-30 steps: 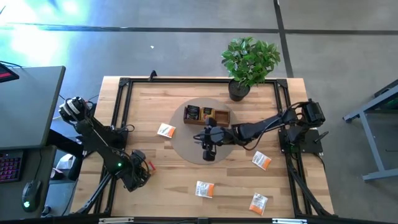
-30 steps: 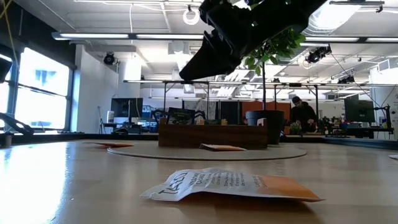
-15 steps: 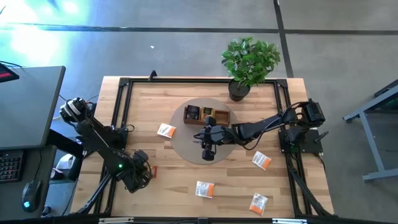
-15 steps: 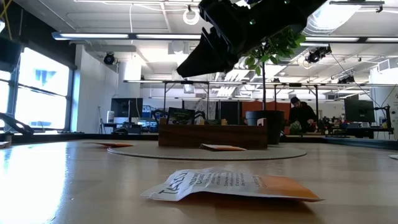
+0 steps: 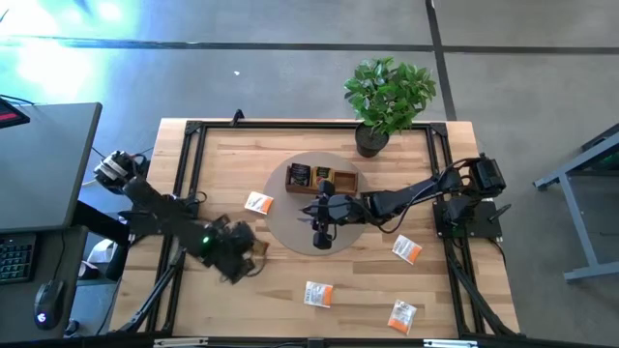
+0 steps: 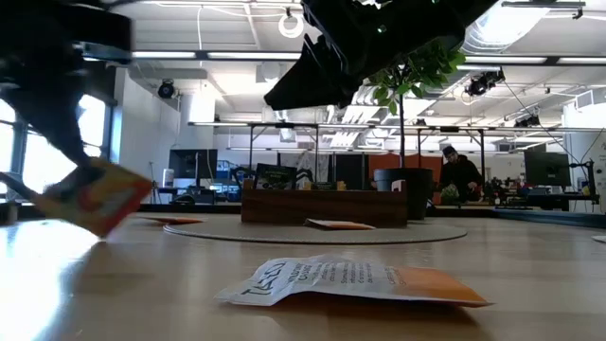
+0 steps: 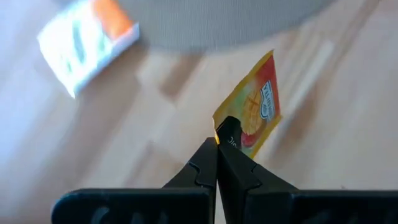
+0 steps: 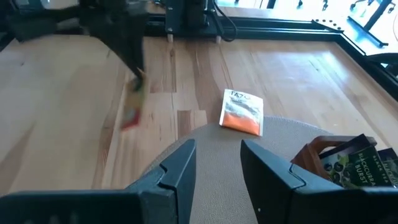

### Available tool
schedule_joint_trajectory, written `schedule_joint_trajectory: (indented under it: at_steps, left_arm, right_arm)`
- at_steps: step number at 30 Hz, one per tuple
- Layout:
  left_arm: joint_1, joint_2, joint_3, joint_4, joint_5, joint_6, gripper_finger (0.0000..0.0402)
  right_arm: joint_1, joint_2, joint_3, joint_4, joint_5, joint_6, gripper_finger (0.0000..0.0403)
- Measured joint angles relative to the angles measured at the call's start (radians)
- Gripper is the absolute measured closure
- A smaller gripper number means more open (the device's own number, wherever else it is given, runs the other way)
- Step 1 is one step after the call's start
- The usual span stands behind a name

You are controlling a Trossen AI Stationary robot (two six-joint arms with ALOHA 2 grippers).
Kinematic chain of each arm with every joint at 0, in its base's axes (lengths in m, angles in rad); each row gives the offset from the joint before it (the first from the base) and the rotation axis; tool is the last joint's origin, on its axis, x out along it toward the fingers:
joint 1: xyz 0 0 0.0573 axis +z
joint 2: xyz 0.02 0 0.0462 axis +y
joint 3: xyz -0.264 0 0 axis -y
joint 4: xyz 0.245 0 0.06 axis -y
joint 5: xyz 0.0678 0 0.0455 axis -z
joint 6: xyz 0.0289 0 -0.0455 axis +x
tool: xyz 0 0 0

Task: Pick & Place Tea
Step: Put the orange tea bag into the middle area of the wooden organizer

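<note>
Since a second ago the left arm has swung from the near-left edge of the table toward the middle, and its jaws have gone from apart to clamped: the left gripper (image 7: pixel 217 149) now pinches one corner of a small flat yellow-orange tea sachet with a red fruit picture (image 7: pixel 254 107), which hangs clear of the light wooden tabletop (image 5: pixel 222 184), tilted, as the low view shows at its left side (image 6: pixel 95 196). A corner pinch leaves the packet's body free, which should let it drop edge-first into a slot. In the high view this gripper (image 5: pixel 253 253) sits just left of the round grey mat (image 5: pixel 290 227), near a white-and-orange sachet (image 5: pixel 257 203) lying at the mat's left rim. At the far side of the mat stands the brown wooden compartment tray (image 5: pixel 322 180), already holding dark packets, which I judge to be the goal. The right gripper (image 8: pixel 217 163), fingers apart and holding nothing, hovers over the middle of the mat (image 5: pixel 325 224) just near of the tray, probably waiting its turn. Four more white-and-orange sachets lie loose: one at the near middle (image 5: pixel 318 294), one near right (image 5: pixel 402 314), one right of the mat (image 5: pixel 406 249), and one on the mat in front of the tray. A potted green plant (image 5: pixel 387 97) stands at the far edge, clear of the work.
</note>
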Motion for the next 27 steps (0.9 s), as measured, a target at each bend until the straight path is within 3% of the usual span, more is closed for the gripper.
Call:
schedule_joint_trajectory:
  at_steps: [8, 16, 22, 27]
  left_arm:
    - [0.278, 0.0, 0.087, 0.149, -0.009, 0.618, 0.0401]
    - [0.527, -0.001, 0.172, 0.313, 0.0, 1.05, 0.0401]
    - [0.695, -0.002, 0.183, 0.426, 0.121, 1.297, 0.0401]
    - [0.794, 0.051, 0.184, 0.595, 0.305, 1.419, 0.0401]
  right_arm:
    - [0.0, 0.0, 0.0, -0.113, 0.064, 0.008, 0.0279]
    - [0.0, -0.013, 0.0, -0.482, 0.171, 0.131, 0.0279]
    - [0.001, -0.025, 0.0, -0.771, 0.174, 0.322, 0.0279]
    - [0.001, -0.025, 0.0, -0.925, 0.225, 0.444, 0.0279]
